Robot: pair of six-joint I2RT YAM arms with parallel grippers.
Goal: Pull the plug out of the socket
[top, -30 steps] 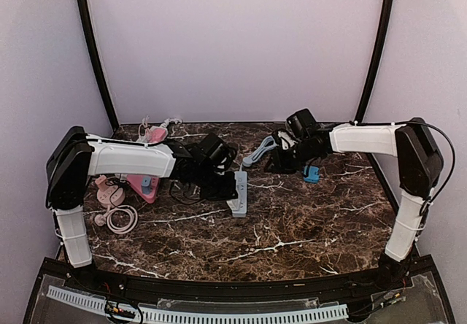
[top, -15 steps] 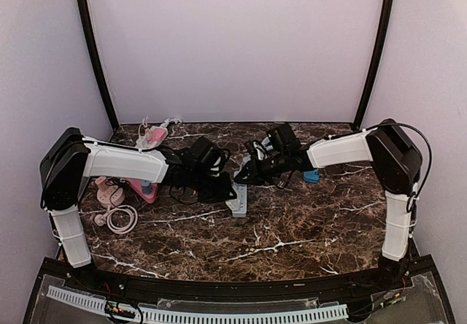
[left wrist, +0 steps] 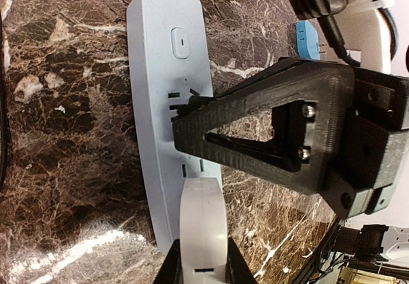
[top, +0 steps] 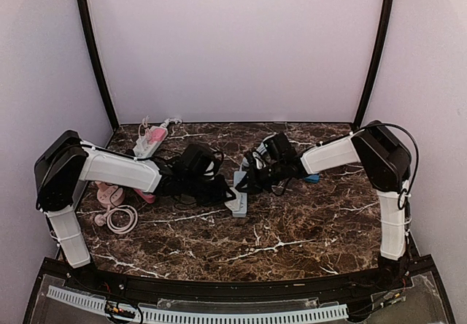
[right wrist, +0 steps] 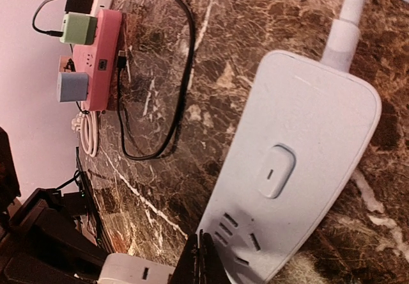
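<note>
A light grey power strip lies mid-table; it also shows in the left wrist view and the right wrist view. A white plug sits in its near socket and shows low in the right wrist view. My left gripper is shut on the plug, one finger on each side; it lies just left of the strip in the top view. My right gripper is shut, its tips pressed on the strip's edge beside the empty sockets. Its black fingers cross the strip above the plug.
A pink power strip with a green and a grey adapter and a looped black cable lies at the left. A blue adapter lies right of the strip. A pink coiled cable is near the left arm's base.
My right arm has swung left from the blue adapter and come down onto the power strip. My left gripper has stayed in place at the strip.
</note>
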